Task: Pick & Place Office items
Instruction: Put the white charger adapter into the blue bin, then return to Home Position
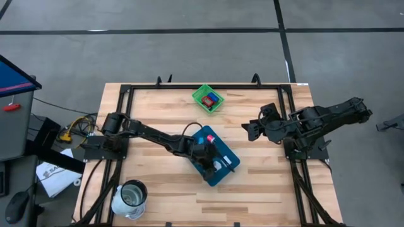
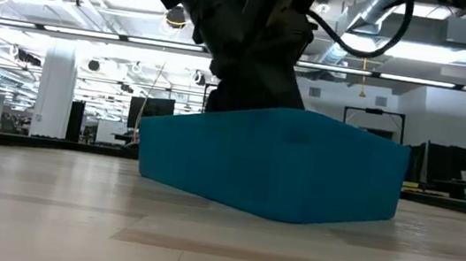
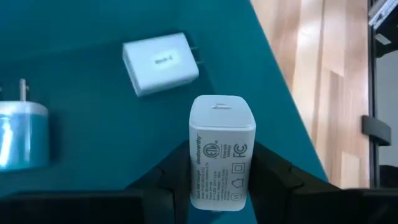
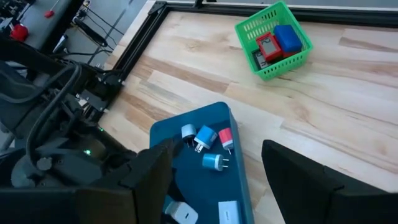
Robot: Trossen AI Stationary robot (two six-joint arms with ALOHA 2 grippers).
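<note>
A teal tray [image 1: 222,171] lies mid-table, seen as a blue wall [image 2: 273,167] in the low view. On it lie small office items: a white plug block [image 3: 160,64], a blue-and-white plug [image 3: 22,134], and blue [image 4: 205,137] and red [image 4: 225,138] plugs. My left gripper [image 3: 221,177] is over the tray, shut on a white charger block [image 3: 221,149]. My right gripper [image 4: 211,186] hangs open above the table's right side, holding nothing. A green mesh basket [image 1: 209,99] at the far edge holds red and blue pieces. My left gripper pinches the white charger block by its two opposite side faces [image 3: 198,168], at the end nearer the wrist, between the two fingers. The fingers slant down from the table's left, along the block. Its labelled face is up and its free end [image 3: 221,107] juts past the fingertips over the tray floor; whether it touches the floor cannot be seen.
A white cup [image 1: 129,198] stands near the front left corner. Black frame rails [image 1: 126,91] run along the table's sides and far edge. Bare wood [image 4: 323,118] lies between the tray and the basket.
</note>
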